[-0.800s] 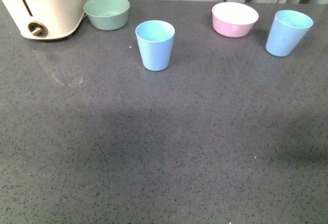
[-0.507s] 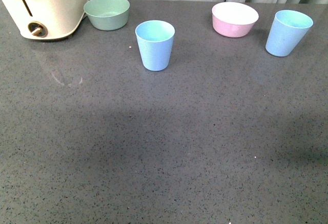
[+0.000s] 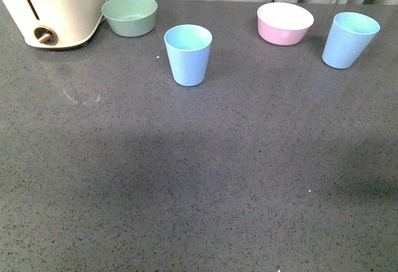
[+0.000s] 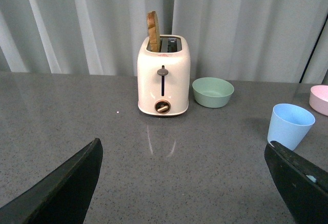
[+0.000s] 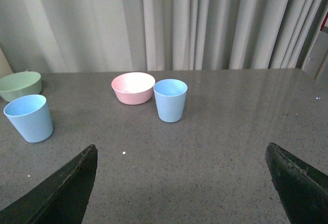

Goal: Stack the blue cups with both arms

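Observation:
Two pale blue cups stand upright and apart on the grey table. One blue cup (image 3: 188,54) is left of centre; it also shows in the left wrist view (image 4: 289,126) and the right wrist view (image 5: 29,117). The other blue cup (image 3: 348,39) is at the far right, next to the pink bowl; it shows in the right wrist view (image 5: 170,100). Neither arm shows in the front view. My left gripper (image 4: 189,183) is open and empty, well short of the cups. My right gripper (image 5: 187,183) is open and empty, also well back.
A cream toaster (image 3: 56,7) with a slice of bread (image 4: 153,26) stands at the back left. A sage-green bowl (image 3: 130,15) sits beside it. A pink bowl (image 3: 285,23) sits at the back, right of centre. Grey curtains hang behind the table.

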`<state>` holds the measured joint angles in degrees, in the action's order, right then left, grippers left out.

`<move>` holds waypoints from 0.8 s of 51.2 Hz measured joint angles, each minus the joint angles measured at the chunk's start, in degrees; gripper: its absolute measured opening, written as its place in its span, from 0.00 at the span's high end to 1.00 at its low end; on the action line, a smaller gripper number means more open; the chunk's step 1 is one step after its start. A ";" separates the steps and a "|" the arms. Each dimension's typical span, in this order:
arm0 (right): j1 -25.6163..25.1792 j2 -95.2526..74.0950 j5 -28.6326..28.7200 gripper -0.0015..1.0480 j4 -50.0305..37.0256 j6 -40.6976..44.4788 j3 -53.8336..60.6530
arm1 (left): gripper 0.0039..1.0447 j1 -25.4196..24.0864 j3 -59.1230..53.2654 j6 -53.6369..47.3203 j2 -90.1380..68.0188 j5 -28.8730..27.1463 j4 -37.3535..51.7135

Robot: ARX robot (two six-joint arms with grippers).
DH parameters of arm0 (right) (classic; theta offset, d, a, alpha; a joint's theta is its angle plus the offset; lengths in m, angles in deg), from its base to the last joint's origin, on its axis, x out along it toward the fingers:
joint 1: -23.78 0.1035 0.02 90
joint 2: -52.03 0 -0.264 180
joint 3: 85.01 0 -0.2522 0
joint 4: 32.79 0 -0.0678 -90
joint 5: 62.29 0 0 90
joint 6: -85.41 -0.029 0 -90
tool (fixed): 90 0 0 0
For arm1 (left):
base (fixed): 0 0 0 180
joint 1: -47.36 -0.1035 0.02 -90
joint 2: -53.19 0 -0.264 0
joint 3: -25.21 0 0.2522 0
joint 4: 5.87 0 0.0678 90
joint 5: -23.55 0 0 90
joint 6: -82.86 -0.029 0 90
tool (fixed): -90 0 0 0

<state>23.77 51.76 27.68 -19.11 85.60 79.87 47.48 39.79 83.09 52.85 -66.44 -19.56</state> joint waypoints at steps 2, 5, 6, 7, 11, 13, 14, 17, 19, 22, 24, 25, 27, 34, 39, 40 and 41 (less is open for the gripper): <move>0.00 0.00 0.00 0.09 0.00 0.00 0.00 | 0.08 -0.02 0.07 0.02 -0.09 0.11 -0.13; 0.00 0.00 0.00 0.09 0.00 0.00 0.00 | 0.08 -1.18 3.89 2.60 -5.05 3.52 -9.40; 0.00 0.00 0.00 0.09 0.00 0.00 0.00 | 0.08 -1.38 4.76 3.21 -6.32 4.24 -12.28; 0.00 0.00 0.02 0.09 0.00 0.00 0.00 | 0.08 -1.70 6.47 3.96 -9.25 5.07 -15.78; 0.00 0.00 0.02 0.09 0.00 0.00 0.00 | 0.08 -2.71 9.75 4.90 -16.98 6.73 -21.03; 0.00 0.00 0.02 0.09 0.00 0.00 0.00 | 0.08 -3.21 10.58 5.01 -20.15 7.45 -20.87; 0.00 0.00 0.02 0.09 0.00 0.00 0.00 | 0.08 -3.54 11.08 5.14 -22.16 8.28 -20.00; 0.00 0.00 0.02 0.09 0.00 0.00 0.00 | 0.08 -3.82 12.76 5.16 -27.15 8.98 -16.74; 0.00 0.00 0.00 0.09 0.00 0.00 0.00 | 0.08 -3.82 14.60 5.20 -31.58 9.38 -13.29; 0.00 0.00 0.02 0.09 0.00 0.00 0.00 | 0.08 -3.76 17.73 6.14 -37.99 10.73 -8.96; 0.00 0.00 0.02 0.09 0.00 0.00 0.00 | 0.08 -3.32 19.85 6.97 -42.07 10.95 -6.58; 0.00 0.00 0.02 0.09 0.00 0.00 0.00 | 0.08 -2.99 21.31 7.54 -44.89 11.17 -4.96; 0.00 0.00 0.02 0.09 0.00 0.00 0.00 | 0.08 -2.16 24.41 8.74 -50.69 10.97 -2.12; 0.00 0.00 0.02 0.09 0.00 0.00 0.00 | 0.08 3.10 37.40 12.87 -72.67 8.39 2.54; 0.00 0.00 0.02 0.09 0.00 0.00 0.00 | 0.08 6.49 44.00 14.25 -82.58 8.50 1.51; 0.00 0.00 0.02 0.09 0.00 0.00 0.00 | 0.08 7.58 45.83 14.60 -85.26 8.31 1.33; 0.00 0.00 0.02 0.09 0.00 0.00 0.00 | 0.08 8.35 47.10 14.73 -86.97 7.89 1.11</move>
<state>23.77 51.76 27.70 -19.11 85.60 79.87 55.83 86.89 97.82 -34.12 -58.55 -18.44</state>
